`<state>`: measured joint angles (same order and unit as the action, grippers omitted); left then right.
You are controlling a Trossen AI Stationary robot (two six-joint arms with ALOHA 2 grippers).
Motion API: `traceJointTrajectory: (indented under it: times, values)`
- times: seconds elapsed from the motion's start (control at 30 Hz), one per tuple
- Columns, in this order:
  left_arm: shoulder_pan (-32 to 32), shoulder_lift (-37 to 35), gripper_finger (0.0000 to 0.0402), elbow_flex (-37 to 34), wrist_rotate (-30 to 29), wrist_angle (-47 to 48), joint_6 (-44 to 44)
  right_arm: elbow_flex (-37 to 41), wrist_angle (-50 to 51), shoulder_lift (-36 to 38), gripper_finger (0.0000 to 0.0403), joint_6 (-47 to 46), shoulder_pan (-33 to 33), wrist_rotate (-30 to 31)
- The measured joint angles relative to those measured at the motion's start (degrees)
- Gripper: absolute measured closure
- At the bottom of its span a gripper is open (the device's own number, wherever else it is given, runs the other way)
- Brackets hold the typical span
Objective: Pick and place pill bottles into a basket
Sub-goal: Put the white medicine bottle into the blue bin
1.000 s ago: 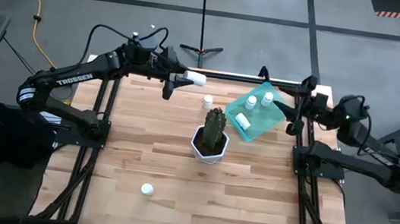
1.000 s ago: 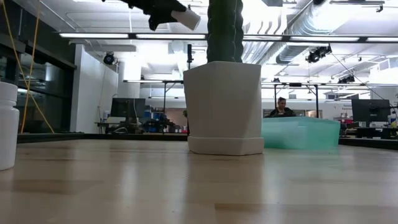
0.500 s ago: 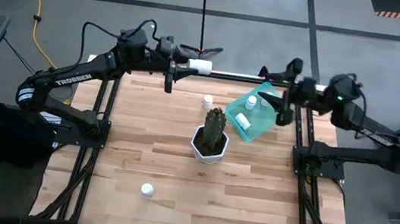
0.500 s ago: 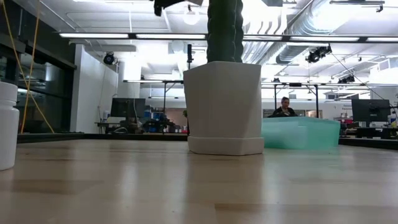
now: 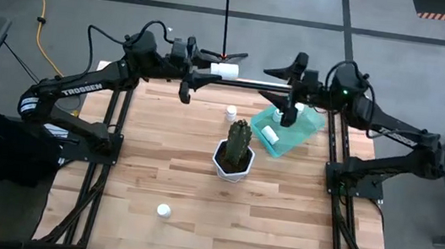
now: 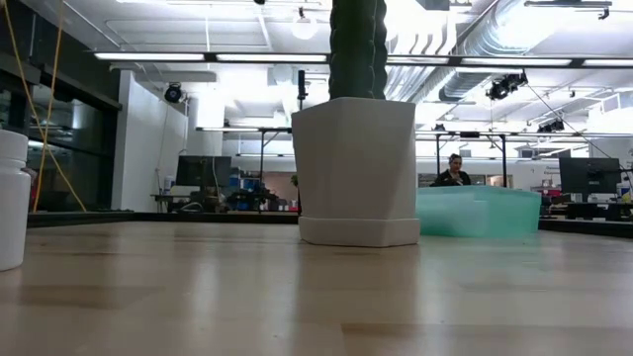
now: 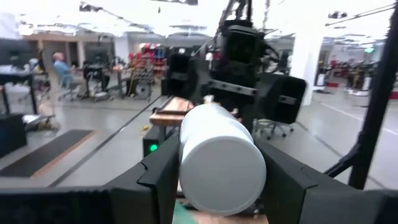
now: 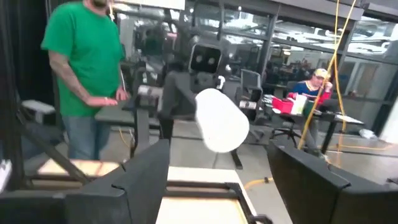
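My left gripper point(image 5: 214, 71) is shut on a white pill bottle point(image 5: 226, 70) high over the table's far edge; the bottle also shows in the left wrist view point(image 7: 217, 155). My right gripper point(image 5: 277, 82) is open above the teal basket point(image 5: 299, 134) and faces the held bottle point(image 8: 222, 119) with a gap between them. The basket holds three bottles that show point(image 5: 270, 134). One bottle point(image 5: 231, 111) stands on the table beyond the cactus pot point(image 5: 234, 151). Another point(image 5: 162, 211) stands near the front; it also shows in the low view point(image 6: 12, 198). My left gripper pinches the bottle's round sides point(image 7: 186, 171) between its two fingers point(image 7: 158, 177). The fingers come level from the table's left and lie along the bottle. The bottle lies level, lifted clear, and sticks out past the fingertips toward my right gripper.
The white pot with the green cactus point(image 6: 356, 168) stands mid-table, left of the basket point(image 6: 480, 211). A person in a green shirt point(image 8: 87, 74) stands beyond the table. Bare wood lies across the table's near half.
My left gripper has risen and gone toward the far edge with the bottle, which has turned level. My right gripper has swung from the table's right edge toward the left, over the basket, and now faces the held bottle.
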<state>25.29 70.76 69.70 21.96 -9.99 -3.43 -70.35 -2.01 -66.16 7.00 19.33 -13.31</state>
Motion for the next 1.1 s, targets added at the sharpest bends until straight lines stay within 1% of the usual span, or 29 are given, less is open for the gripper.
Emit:
traceJointTrajectory:
  times: [0.13,0.23,0.33,0.67,0.87,1.1]
  values:
    - [-1.5,0.0,0.0193,0.0,0.0,-1.5,0.1,-4.6,-0.4,-3.5,0.0141,-2.1,0.0,-1.2]
    - [-1.5,0.0,0.0193,0.0,0.0,-2.5,0.1,-7.6,-0.3,-6.2,0.0141,-1.8,0.0,-4.7]
    - [-1.4,0.0,0.0193,0.0,-0.1,-2.5,0.1,-10.1,0.8,-8.5,0.014,-0.7,0.0,-6.7]
    - [-1.4,0.0,0.0193,0.0,-0.1,-3.4,0.1,-14.6,1.8,-14.9,0.0107,-0.5,0.0,-6.7]
    - [-1.4,0.0,0.0193,0.0,-0.1,-3.4,0.1,-16.0,1.7,-17.1,0.0104,-0.5,0.2,-6.7]
    - [-1.4,0.0,0.0193,0.0,-0.2,-3.4,0.1,-16.2,1.1,-17.2,0.0104,-0.5,0.2,-6.7]
